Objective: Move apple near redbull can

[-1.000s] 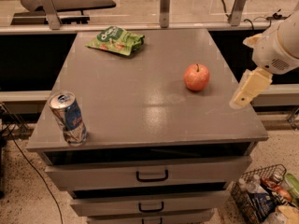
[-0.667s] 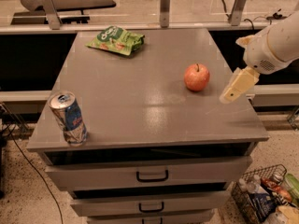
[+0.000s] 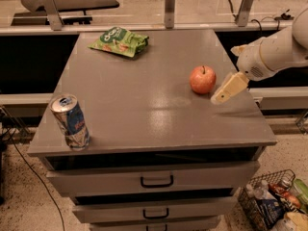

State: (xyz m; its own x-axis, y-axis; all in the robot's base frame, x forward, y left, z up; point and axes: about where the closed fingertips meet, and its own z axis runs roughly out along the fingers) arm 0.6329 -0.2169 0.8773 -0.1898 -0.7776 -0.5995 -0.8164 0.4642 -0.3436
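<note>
The red-orange apple (image 3: 202,79) stands on the grey tabletop (image 3: 144,95), right of the middle. The redbull can (image 3: 70,121), silver and blue with red markings, stands upright near the table's front left corner, far from the apple. My gripper (image 3: 226,91) comes in from the right on a white arm and hangs just right of the apple, its cream finger pointing down and left, close to the apple and apart from it. It holds nothing that I can see.
A flat green snack bag (image 3: 119,41) lies at the back left of the table. Drawers (image 3: 156,181) run below the front edge. A wire basket (image 3: 276,201) with bottles stands on the floor at the lower right.
The arm has moved left over the table's right edge, bringing the gripper closer to the apple. The apple and the can have not moved.
</note>
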